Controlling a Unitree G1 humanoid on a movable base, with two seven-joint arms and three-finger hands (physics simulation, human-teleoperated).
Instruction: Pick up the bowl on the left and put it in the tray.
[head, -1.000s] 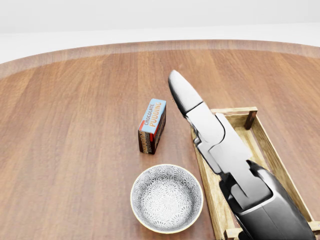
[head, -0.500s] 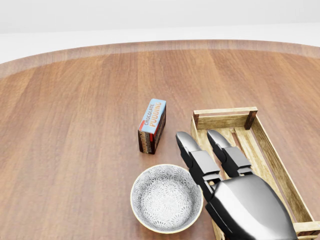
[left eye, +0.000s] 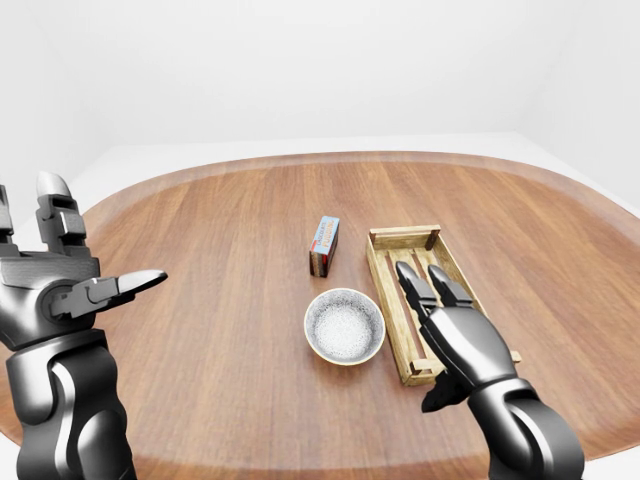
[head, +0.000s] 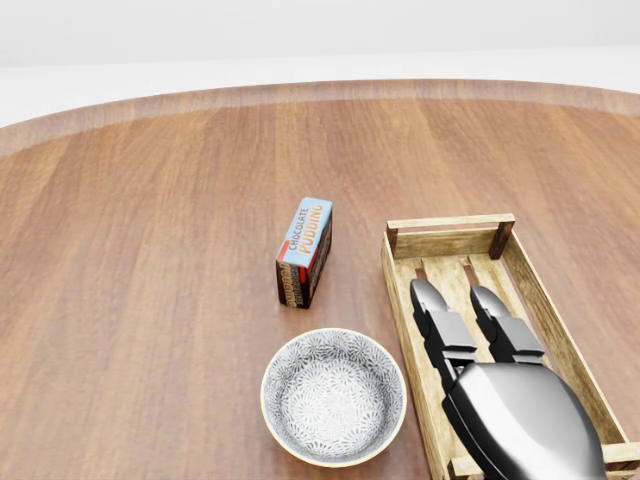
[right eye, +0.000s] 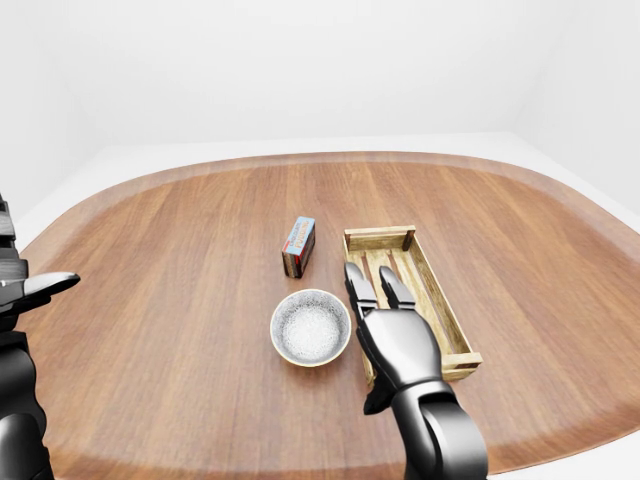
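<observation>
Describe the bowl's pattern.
The bowl is white with a fine grey floral print and a pale rim; clearest in the head view.

Head view: 1 tray (head: 445, 243) lying on 1 table (head: 150, 250); 1 bowl (head: 333, 397) sitting left of tray; 1 pudding box (head: 305, 252) standing up-left of tray; 1 hand showing: right hand (left eye: 465, 345).

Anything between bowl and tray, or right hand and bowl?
Nothing visible. Bare table separates the bowl from the tray; the right hand hovers over the tray. In the head view, the pudding box sits above the bowl.
</observation>
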